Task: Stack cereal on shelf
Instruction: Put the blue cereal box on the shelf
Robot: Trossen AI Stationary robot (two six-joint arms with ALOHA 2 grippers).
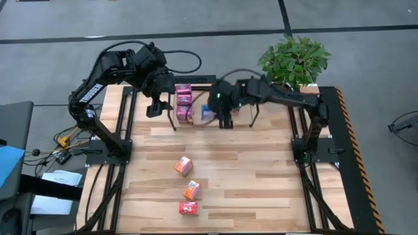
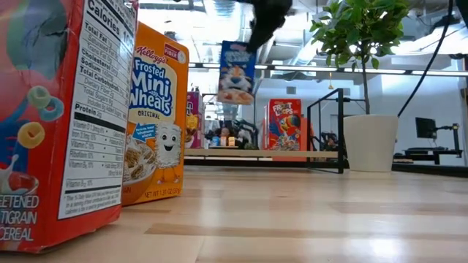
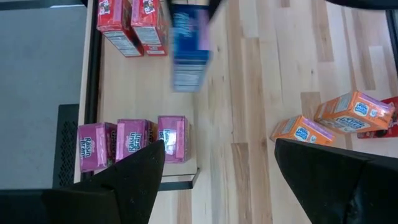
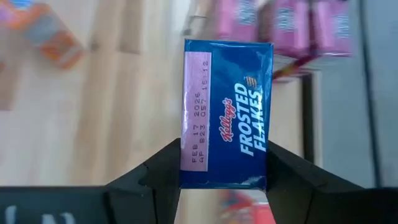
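My right gripper (image 4: 224, 180) is shut on a blue Frosted Flakes carton (image 4: 227, 106) and holds it in the air (image 2: 236, 71) just in front of the black rod shelf (image 1: 196, 83). Three pink cartons (image 3: 130, 142) stand side by side at the shelf's left end, and red ones (image 3: 132, 22) stand further along it. My left gripper (image 3: 217, 174) hangs open above the pink cartons (image 1: 184, 96), a little to their left. Two orange cartons (image 1: 183, 166) (image 1: 191, 190) and a red one (image 1: 188, 208) lie loose on the near half of the table. My right gripper pinches the blue carton's upper end (image 4: 224, 171) between its two fingers (image 4: 163, 171), one on each side, coming from above and pointing down. The carton hangs below the fingers, lifted clear of the table and slightly tilted (image 2: 236, 71).
A potted plant (image 1: 294, 62) stands at the far right corner, its white pot (image 2: 371, 142) beside the shelf's end. Thick black frames (image 1: 124, 130) edge the table's left and right sides. Bare wood lies between the shelf and the loose cartons.
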